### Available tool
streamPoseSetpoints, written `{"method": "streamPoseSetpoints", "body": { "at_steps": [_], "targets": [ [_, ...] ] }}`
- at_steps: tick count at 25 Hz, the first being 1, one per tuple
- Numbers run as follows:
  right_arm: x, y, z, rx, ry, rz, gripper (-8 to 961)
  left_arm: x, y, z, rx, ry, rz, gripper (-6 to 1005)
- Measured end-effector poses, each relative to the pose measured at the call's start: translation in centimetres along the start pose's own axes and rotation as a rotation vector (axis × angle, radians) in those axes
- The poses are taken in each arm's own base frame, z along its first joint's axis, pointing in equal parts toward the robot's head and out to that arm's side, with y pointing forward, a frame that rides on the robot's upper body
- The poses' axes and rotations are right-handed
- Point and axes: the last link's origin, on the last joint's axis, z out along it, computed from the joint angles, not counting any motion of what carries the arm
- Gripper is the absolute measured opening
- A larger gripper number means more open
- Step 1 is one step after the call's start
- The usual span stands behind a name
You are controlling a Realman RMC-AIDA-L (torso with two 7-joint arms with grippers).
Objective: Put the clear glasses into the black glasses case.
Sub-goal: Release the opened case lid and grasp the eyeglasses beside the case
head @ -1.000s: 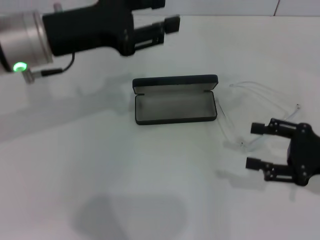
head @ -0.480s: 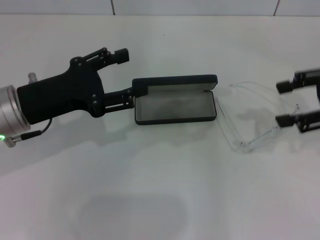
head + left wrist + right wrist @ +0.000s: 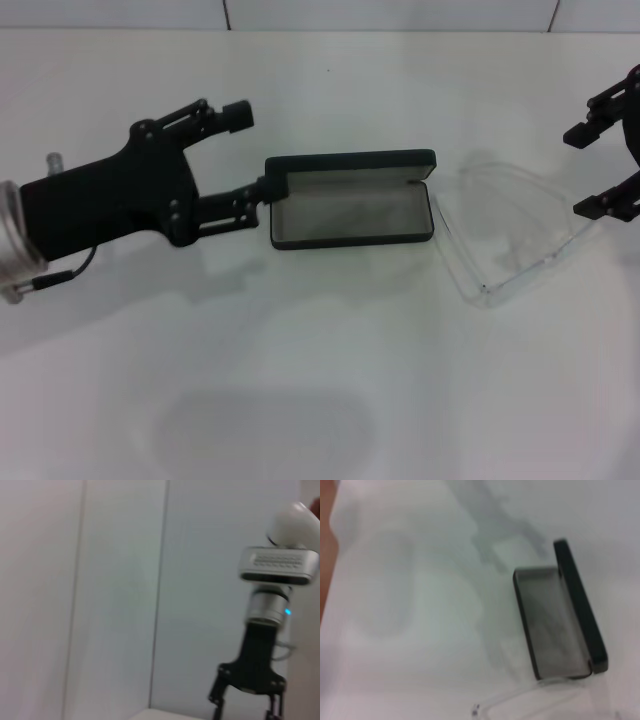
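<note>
No legible text, label, brand, number or sign in any view; the black glasses case [image 3: 352,200] lies open, grey lining up, no lettering readable on lid or rim; the left gripper [image 3: 250,150] and its arm body carry no readable marking; the white table [image 3: 320,380] bears no print.

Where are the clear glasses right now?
In the head view the clear glasses lie on the white table, just right of the open black glasses case, with the right gripper open at their far right end.
</note>
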Motion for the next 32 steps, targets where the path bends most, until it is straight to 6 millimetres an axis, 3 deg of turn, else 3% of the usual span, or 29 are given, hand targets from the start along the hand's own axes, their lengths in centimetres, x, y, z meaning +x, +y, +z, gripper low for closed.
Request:
{"method": "streamPoseSetpoints", "body": {
  "at_steps": [5, 13, 32],
  "targets": [
    [-1.7, -0.2, 1.3, -0.041, 0.090, -0.071, 767, -0.3, 0.6, -1.2, -0.082, -0.082, 0.014, 861],
    [-3.2, -0.4, 4.0, -0.090, 0.212, -0.127, 766, 0.0, 0.5, -1.0, -0.187, -0.187, -0.025, 860],
    [-1.0, -0.3, 7.7, -0.147, 0.287, -0.167, 760, 0.5, -0.1, 0.0, -0.198, -0.182, -0.006, 852]
  ]
}}
